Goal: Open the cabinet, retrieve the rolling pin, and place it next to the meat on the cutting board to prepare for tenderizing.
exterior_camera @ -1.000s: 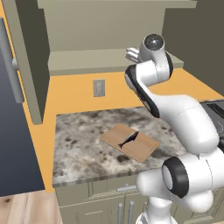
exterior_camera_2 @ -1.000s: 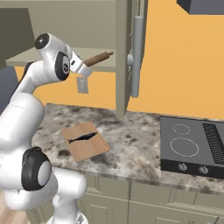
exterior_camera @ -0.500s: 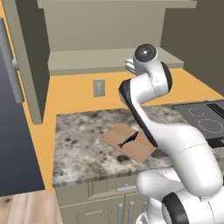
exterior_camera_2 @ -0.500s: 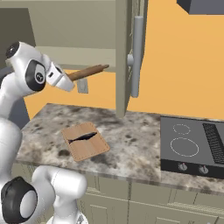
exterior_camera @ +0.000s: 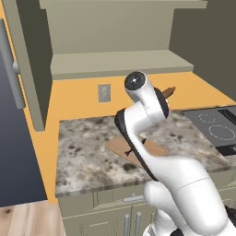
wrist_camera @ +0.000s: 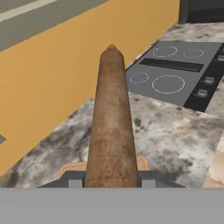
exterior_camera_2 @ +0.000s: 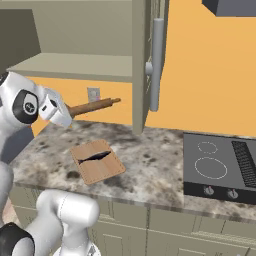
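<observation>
The rolling pin (exterior_camera_2: 92, 106) is clamped at one end by the gripper (exterior_camera_2: 64, 116), whose fingers are closed on it; it sticks out nearly level in the air above the counter (exterior_camera_2: 150, 150), over the far side of the cutting board (exterior_camera_2: 97, 162). The meat (exterior_camera_2: 96, 156) lies across the board's middle. Behind, the cabinet (exterior_camera_2: 142, 65) stands open, its shelf bare. Opening and retrieval look done; what remains is lowering the pin onto the board beside the meat and letting go.
</observation>
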